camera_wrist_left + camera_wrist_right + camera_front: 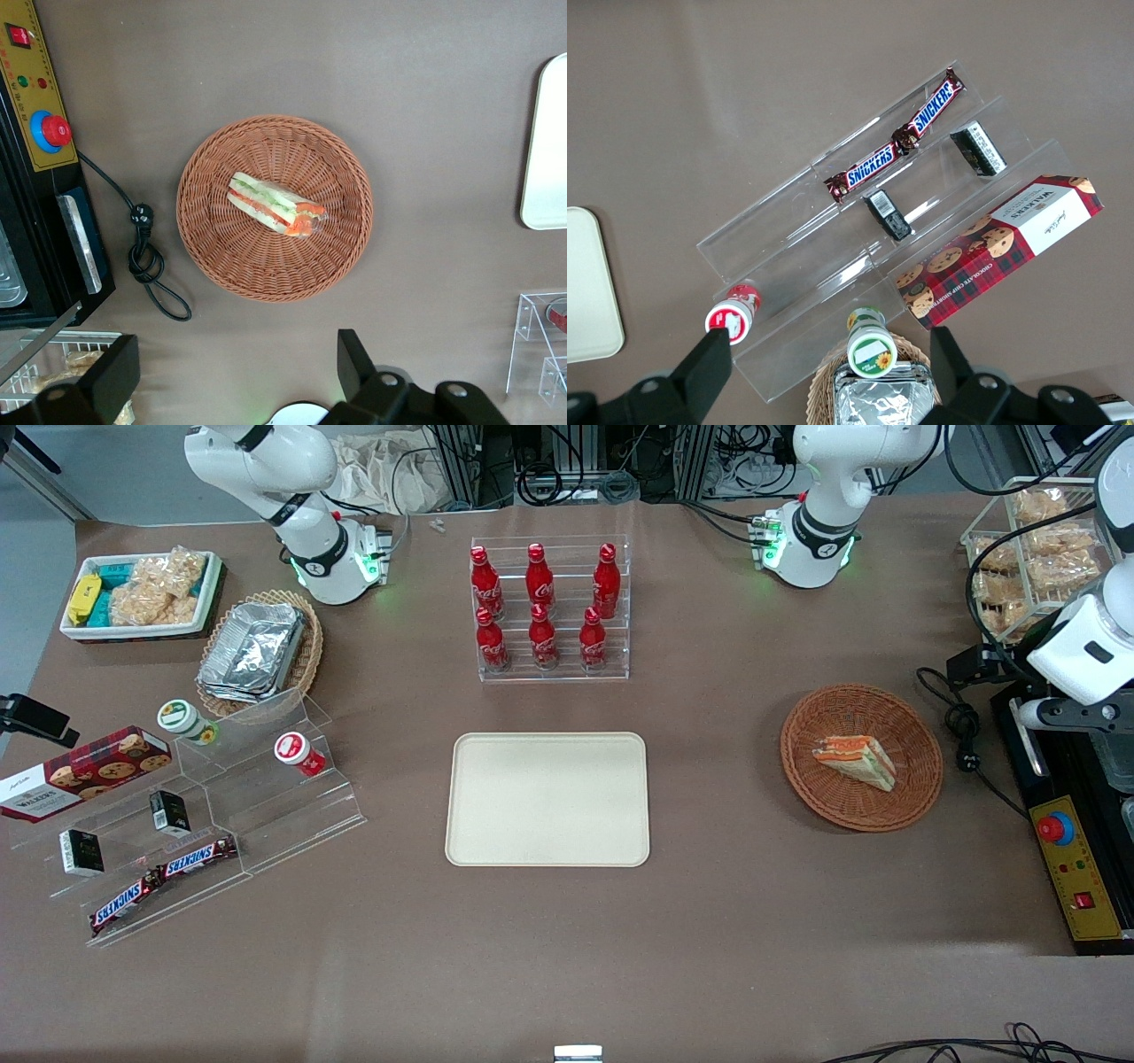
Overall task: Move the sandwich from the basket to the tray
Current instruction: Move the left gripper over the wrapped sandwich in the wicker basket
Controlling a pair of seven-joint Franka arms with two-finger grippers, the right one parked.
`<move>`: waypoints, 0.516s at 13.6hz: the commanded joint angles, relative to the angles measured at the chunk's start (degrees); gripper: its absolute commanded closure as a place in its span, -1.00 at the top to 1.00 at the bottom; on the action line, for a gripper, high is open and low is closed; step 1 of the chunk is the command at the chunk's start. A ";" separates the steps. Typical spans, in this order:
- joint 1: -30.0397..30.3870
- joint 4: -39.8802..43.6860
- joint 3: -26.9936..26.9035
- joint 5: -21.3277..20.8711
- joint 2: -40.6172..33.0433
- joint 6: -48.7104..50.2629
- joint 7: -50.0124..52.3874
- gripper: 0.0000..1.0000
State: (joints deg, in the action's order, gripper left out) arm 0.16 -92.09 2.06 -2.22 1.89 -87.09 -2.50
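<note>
Gripper [235, 381]: I held it high above basket [221, 266], fingers apart, empty | sandwich [275, 205] unpicked in basket | tray [547, 799] bare | all steps remained.

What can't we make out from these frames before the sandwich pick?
- Hand, open above the basket: wrist view's edge cuts off all but its fingers; front view shows it at the right edge.
- Sandwich underside: hidden against the basket.
- Tray: mostly cut off in wrist view; whole in front view.
</note>
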 commanded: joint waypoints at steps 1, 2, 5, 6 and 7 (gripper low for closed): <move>-0.07 1.39 -0.04 0.19 0.66 1.48 1.18 1.00; -0.07 1.65 -0.04 0.11 0.75 1.48 1.35 1.00; -0.16 1.31 -0.04 0.02 0.84 2.00 4.40 1.00; -0.24 0.61 0.05 0.19 0.84 3.31 12.18 1.00; -0.16 -0.10 0.05 0.80 0.75 3.15 20.52 1.00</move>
State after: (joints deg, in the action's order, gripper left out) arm 0.15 -92.17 2.07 -2.08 2.22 -85.26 7.31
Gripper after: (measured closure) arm 0.000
